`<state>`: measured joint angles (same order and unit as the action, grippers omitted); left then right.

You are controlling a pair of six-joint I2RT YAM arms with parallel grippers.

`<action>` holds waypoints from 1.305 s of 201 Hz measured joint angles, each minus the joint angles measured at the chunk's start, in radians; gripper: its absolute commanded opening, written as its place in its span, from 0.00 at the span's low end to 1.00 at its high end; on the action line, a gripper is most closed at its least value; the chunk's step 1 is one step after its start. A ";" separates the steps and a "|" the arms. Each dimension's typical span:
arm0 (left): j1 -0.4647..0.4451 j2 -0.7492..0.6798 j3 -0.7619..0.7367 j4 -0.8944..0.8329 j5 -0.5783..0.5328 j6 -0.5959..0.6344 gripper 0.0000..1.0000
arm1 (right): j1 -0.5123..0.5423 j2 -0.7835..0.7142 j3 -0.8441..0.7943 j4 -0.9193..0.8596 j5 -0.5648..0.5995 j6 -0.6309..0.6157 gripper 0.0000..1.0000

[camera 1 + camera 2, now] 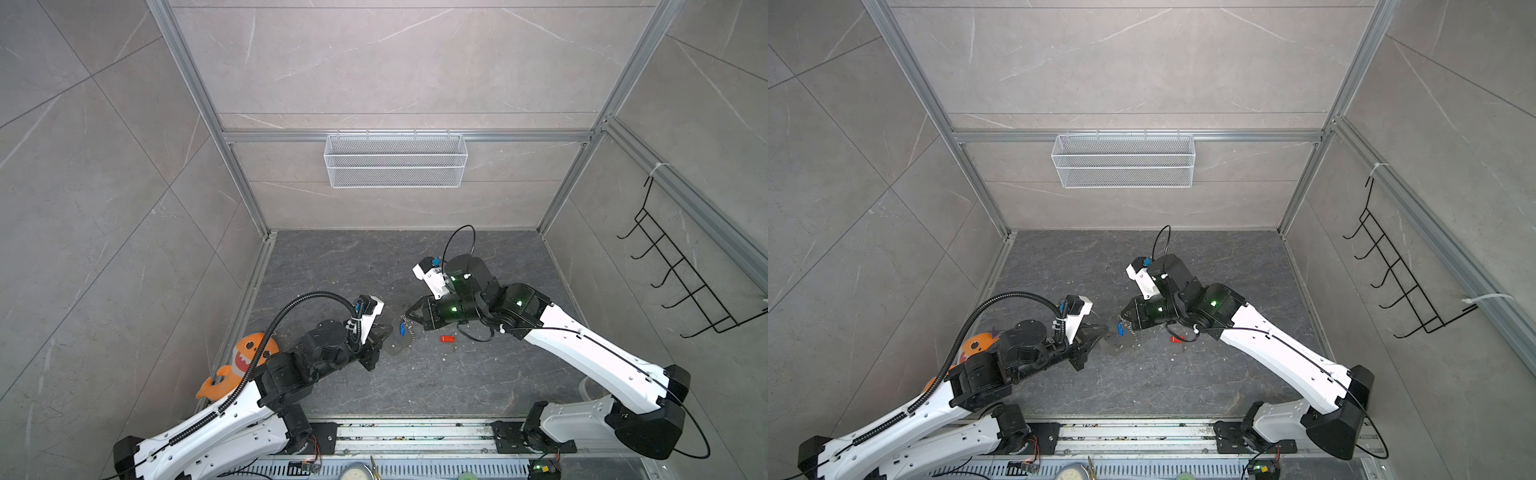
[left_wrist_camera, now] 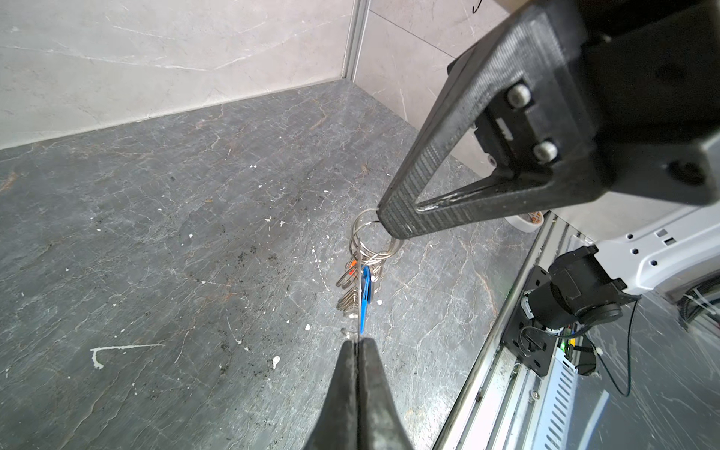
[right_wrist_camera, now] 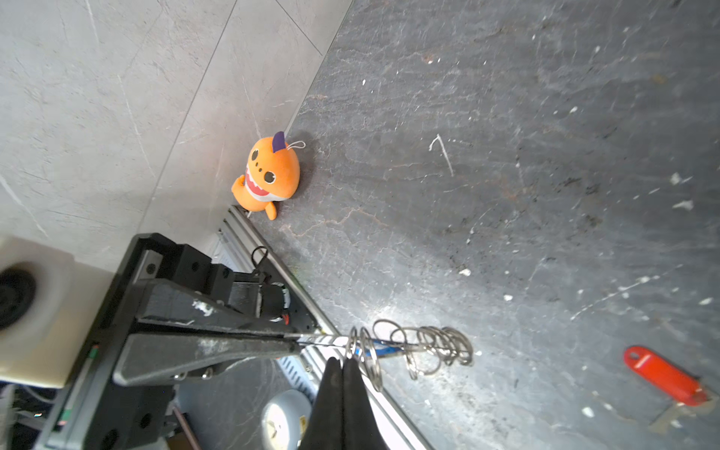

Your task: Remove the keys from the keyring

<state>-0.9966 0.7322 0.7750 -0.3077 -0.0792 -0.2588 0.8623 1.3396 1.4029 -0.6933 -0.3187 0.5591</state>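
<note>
**Lower centre of both top views.** The keyring (image 1: 1115,345), a flat grey plate, is pinched by its thin edge in the left pincer (image 2: 357,345), whose jaws are pressed together. The red-tagged key (image 1: 446,338) is seen lying free on the desk (image 1: 353,270), right of centre and well apart from the rest. The blue-tagged key (image 2: 364,296) is not yet freed and hangs just beside the left pincer's tip. Beyond it, the chain (image 3: 440,345) of silver rings is pinched at one ring by the right pincer (image 3: 343,363), likewise pressed together.

**Risk.** If the pincers were drawn apart, the keyring would likely be slipped from its narrow hold, or the ring twisted loose, and the assembly dropped. The blue-tagged key could also be snagged.
</note>
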 measured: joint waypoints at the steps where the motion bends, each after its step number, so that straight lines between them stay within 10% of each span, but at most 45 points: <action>1: 0.000 0.000 0.001 -0.002 0.000 0.000 0.00 | 0.000 0.000 0.000 0.000 0.000 0.000 0.00; 80: -0.001 0.071 0.078 -0.090 0.007 -0.003 0.00 | -0.019 0.028 0.000 -0.014 -0.037 0.061 0.00; 115: -0.002 0.066 0.078 -0.090 0.023 -0.006 0.00 | -0.018 0.029 0.000 -0.012 -0.056 0.088 0.37; 147: -0.001 0.050 0.078 -0.089 0.054 -0.018 0.00 | -0.018 0.027 -0.005 0.032 -0.103 0.084 0.49; 262: -0.001 -0.094 0.024 0.006 0.143 -0.029 0.00 | -0.018 -0.229 -0.253 0.232 -0.069 -0.074 0.54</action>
<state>-0.9977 0.6380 0.7986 -0.3012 0.0635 -0.2878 0.8448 1.1107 1.1503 -0.4618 -0.3874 0.4854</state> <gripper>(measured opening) 0.045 0.559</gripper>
